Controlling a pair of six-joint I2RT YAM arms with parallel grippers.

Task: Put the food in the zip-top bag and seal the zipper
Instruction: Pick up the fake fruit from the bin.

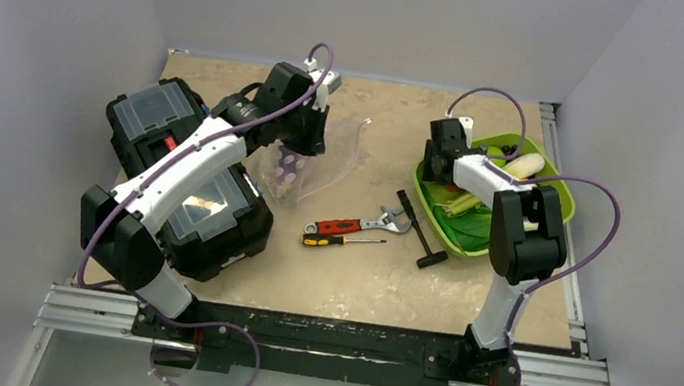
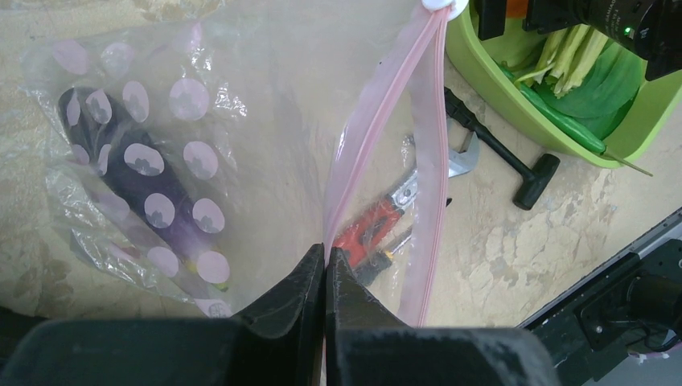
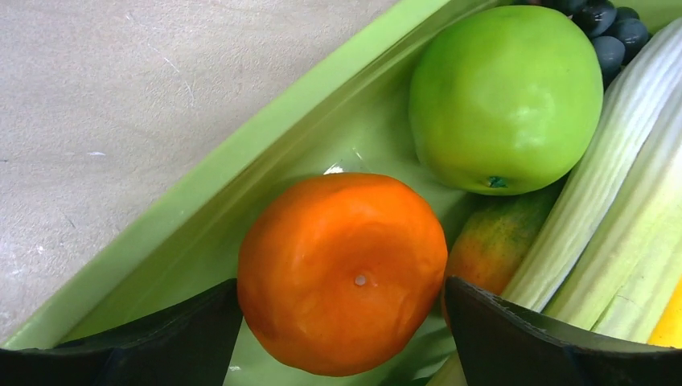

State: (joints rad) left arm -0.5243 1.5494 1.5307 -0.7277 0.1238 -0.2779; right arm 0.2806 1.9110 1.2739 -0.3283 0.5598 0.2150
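- Mottled tan table [image 1: 357,276], underlying everything.
- Two black cases [image 1: 214,215] at 9 o'clock of the table, touching each other, with the left arm stretched over them.
- Lime-green tray [image 1: 559,198] at 2 o'clock, filled with food.
- Clear zip-top bag [image 2: 265,104] at 11 o'clock, printed with pale dots, lifted at its mouth and sagging to the table; well apart from the tray.
- Left gripper [image 2: 326,273] above the bag, jaws pinched tight on the pink zipper [image 2: 362,145], whose two strips part and run away towards 12 o'clock in the wrist view.
- Right gripper [image 3: 342,293] lowered into the tray's 9 o'clock corner, jaws spread wide, one finger on each side of the orange ball [image 3: 342,269]; contact with it impossible to tell.
- White-stemmed bok choy [image 3: 627,201] at 3 o'clock of the ball, lying along the tray.
- Dark purple piece [image 2: 137,177] already inside the bag, near its bottom.
- Black T-handled tool [image 1: 419,229] on the table at 8 o'clock of the tray.
- Red-handled wrench [image 1: 354,225] near the table's centre, screwdriver [image 1: 341,241] just beside it at 6 o'clock.
- Green apple [image 3: 507,96] at 1 o'clock of the ball, just beside it.
- Orange-and-green piece [image 3: 490,241] wedged between ball and bok choy.
- Dark grapes [image 3: 611,32] at 1 o'clock of the apple.
- Yellow piece [image 3: 671,322] barely showing at the wrist view's 4 o'clock edge.
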